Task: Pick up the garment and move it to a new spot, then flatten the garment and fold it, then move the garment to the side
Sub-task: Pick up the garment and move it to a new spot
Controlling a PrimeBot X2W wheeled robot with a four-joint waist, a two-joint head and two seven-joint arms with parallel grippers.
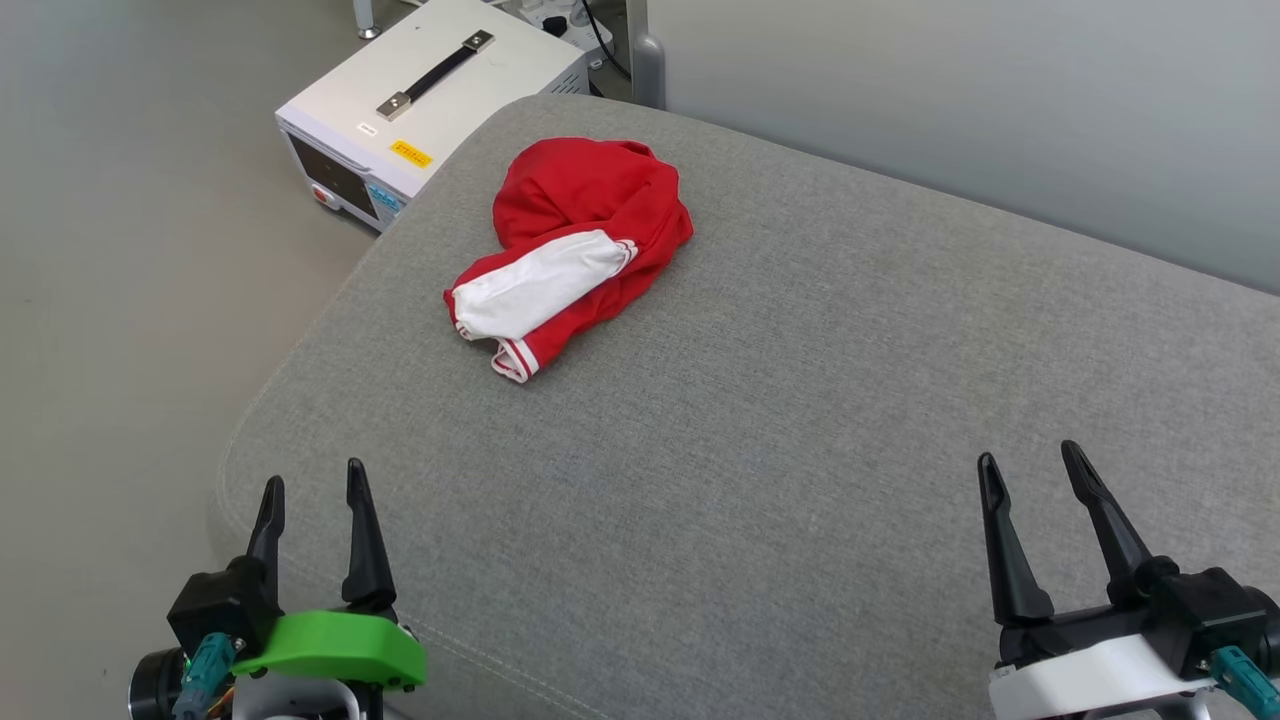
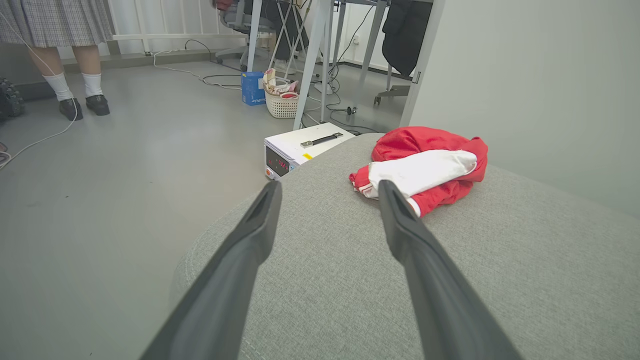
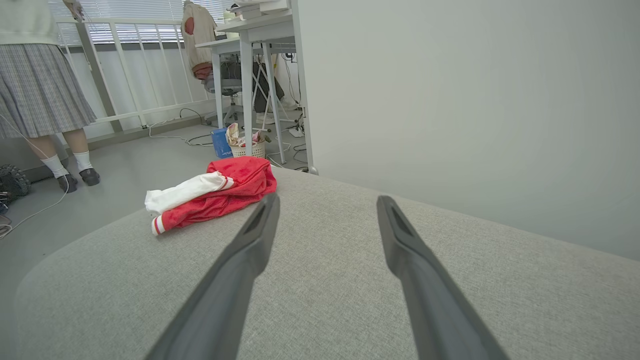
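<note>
1. The garment (image 1: 570, 245) is spotted bunched in a red heap on the grey cushion (image 1: 800, 450). It sits close to the far left corner, just in from the left edge.
2. A white sleeve (image 1: 530, 285) is draped across the top of the heap, and the striped trim is turned toward the near edge.
3. The left hand (image 1: 313, 478) is held over the near left corner. Its fingers are spread fully wide and nothing is gripped.
4. The right hand (image 1: 1029, 455) is held over the near edge, further right. It too is wide open and empty.
5. The garment is found ahead of both hands, toward the far edge. It lies slightly right of the left hand's line and well left of the right hand's.
6. The heap's long axis is set on a diagonal, from the striped end near the left edge up toward the far edge.
7. The left hand is judged the nearer of the two. The pick-up is not yet begun, and a forward reach with a slight rightward bias is called for.
</note>
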